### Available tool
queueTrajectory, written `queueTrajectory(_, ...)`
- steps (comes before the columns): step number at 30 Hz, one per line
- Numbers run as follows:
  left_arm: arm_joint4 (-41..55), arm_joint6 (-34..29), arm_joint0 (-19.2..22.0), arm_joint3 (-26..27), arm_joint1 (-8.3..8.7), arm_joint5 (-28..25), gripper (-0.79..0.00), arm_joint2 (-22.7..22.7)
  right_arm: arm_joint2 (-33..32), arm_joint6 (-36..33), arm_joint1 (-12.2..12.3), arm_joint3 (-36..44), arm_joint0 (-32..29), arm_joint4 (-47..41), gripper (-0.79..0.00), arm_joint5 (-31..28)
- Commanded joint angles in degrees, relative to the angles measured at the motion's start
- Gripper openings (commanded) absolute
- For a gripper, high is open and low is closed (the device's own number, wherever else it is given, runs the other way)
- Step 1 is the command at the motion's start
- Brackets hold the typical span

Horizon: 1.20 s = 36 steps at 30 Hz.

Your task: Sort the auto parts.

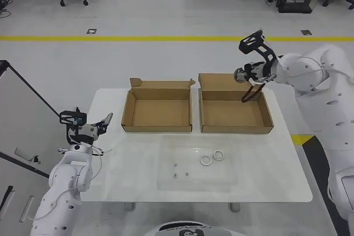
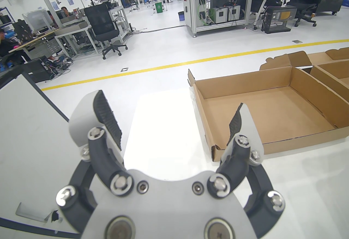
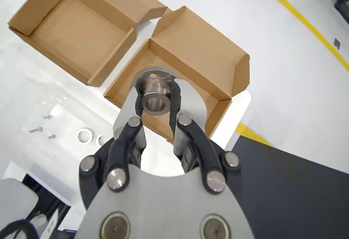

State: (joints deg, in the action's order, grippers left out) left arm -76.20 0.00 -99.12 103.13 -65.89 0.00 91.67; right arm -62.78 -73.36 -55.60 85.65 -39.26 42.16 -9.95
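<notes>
So the right gripper [image 3: 156,94] had its jaws pinched on a flanged steel bushing [image 3: 155,104]. The pads sat on either side of the sleeve with the flange on the far end, and the part hung over the right cardboard box [image 1: 236,128].

Going by looks, that part was solid metal: heavy for its size, totally stiff, smooth and probably slick. Ribbed pads squeezing the round sleeve seemed like the right hold, and the flange could act as a stop if it slid. It didn't look fragile, but I'd guess it would thump the cardboard if let go from high up.

The left gripper [image 2: 171,105] had its jaws spread wide with nothing between them. It was well off to the left of that box, out past the left cardboard box [image 1: 156,112]. On the robot's side of the right box, 2 white rings [image 3: 85,136] and 3 small screws [image 3: 35,130] lay in a clear tray on the table.

Stuff I couldn't make out:
- How high the bushing hung above the box floor.
- Most of the flange, since the sleeve and pads blocked it.
- 1 ring, which was half hidden behind the gripper in the right wrist view.
- What type the screws were, because they were too tiny to tell.
</notes>
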Motion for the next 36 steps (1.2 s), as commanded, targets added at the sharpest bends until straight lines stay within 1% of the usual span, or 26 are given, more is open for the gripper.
queueTrajectory(1,0.00,0.00,0.00,0.00,0.00,0.00,0.000,0.00,1.26,0.35,-0.22,-2.70,0.18,0.86,-0.785,0.02)
queueTrajectory(5,0.00,0.00,0.00,0.00,0.00,0.00,0.000,0.00,3.48,1.38,-0.68,-6.79,0.09,2.28,-0.785,0.22)
queueTrajectory(13,0.00,0.00,0.00,0.00,0.00,0.00,0.000,0.00,7.15,4.18,-1.92,-14.80,-0.06,3.81,-0.785,3.33)
queueTrajectory(20,0.00,0.00,0.00,0.00,0.00,0.00,0.000,0.00,10.67,7.25,-3.58,-23.01,1.11,4.59,-0.785,5.46)
queueTrajectory(25,0.00,0.00,0.00,0.00,0.00,0.00,0.000,0.00,12.75,8.18,-4.80,-27.78,2.42,5.18,-0.785,6.75)
queueTrajectory(36,0.00,0.00,0.00,0.00,0.00,0.00,0.000,0.00,12.70,8.65,-4.96,-28.07,2.64,4.59,-0.785,6.79)
